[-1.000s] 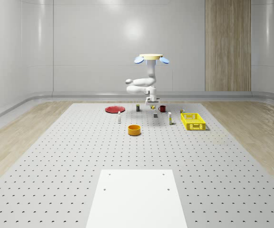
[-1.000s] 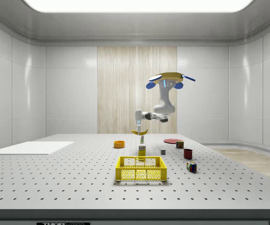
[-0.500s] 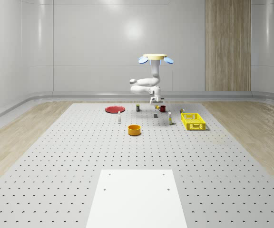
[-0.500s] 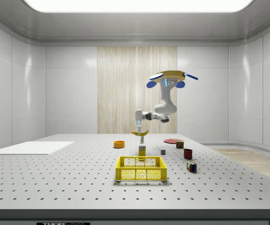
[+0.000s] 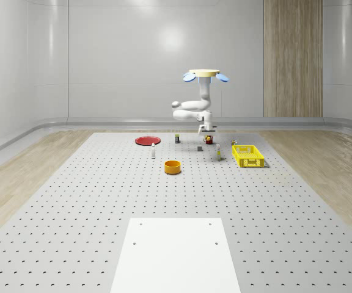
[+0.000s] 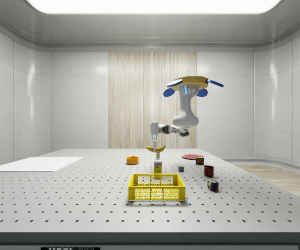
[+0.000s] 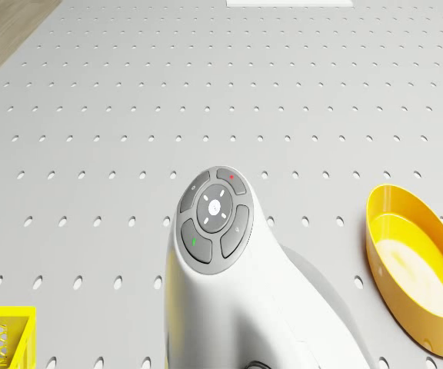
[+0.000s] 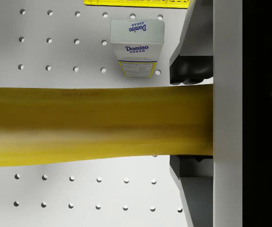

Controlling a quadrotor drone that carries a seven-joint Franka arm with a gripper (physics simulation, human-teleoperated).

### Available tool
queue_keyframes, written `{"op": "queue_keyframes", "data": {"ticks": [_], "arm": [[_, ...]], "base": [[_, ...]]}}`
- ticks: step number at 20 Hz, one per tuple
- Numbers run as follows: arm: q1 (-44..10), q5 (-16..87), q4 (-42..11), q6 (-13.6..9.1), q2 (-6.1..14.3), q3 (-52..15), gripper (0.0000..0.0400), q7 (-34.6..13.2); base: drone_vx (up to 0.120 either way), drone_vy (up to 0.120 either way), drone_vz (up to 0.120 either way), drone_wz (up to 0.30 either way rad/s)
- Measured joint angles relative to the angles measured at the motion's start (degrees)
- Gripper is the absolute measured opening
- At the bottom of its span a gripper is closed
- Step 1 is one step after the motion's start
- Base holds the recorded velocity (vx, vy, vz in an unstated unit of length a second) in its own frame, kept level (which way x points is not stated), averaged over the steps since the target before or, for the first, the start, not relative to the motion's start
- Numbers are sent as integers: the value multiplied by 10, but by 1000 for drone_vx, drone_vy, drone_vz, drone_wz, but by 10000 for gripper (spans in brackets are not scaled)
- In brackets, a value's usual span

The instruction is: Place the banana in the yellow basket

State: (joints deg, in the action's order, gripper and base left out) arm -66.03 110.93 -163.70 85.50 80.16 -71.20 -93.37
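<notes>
Hovering beyond the yellow basket (image 6: 157, 187), the drone (image 6: 191, 83) carries the banana (image 6: 155, 149) pinched in its gripper (image 6: 154, 145), seemingly near mid-length; light, soft, easily bruised.

We see the drone (image 5: 206, 74) has shifted toward the whole-scene view's right, nearer the yellow basket (image 5: 248, 155), carrying the gripper (image 6: 153, 145) and its banana (image 6: 154, 149) along.

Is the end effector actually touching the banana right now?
Touching. In the wrist view the end effector has a finger on each side of the banana, pressed against the peel with no gap.
</notes>
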Motion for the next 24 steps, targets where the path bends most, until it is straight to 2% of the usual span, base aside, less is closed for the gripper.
{"op": "queue_keyframes", "data": {"ticks": [24], "arm": [[-2,-2,0,4,5,-1,193,-1]], "base": [[0,120,0,0]]}}
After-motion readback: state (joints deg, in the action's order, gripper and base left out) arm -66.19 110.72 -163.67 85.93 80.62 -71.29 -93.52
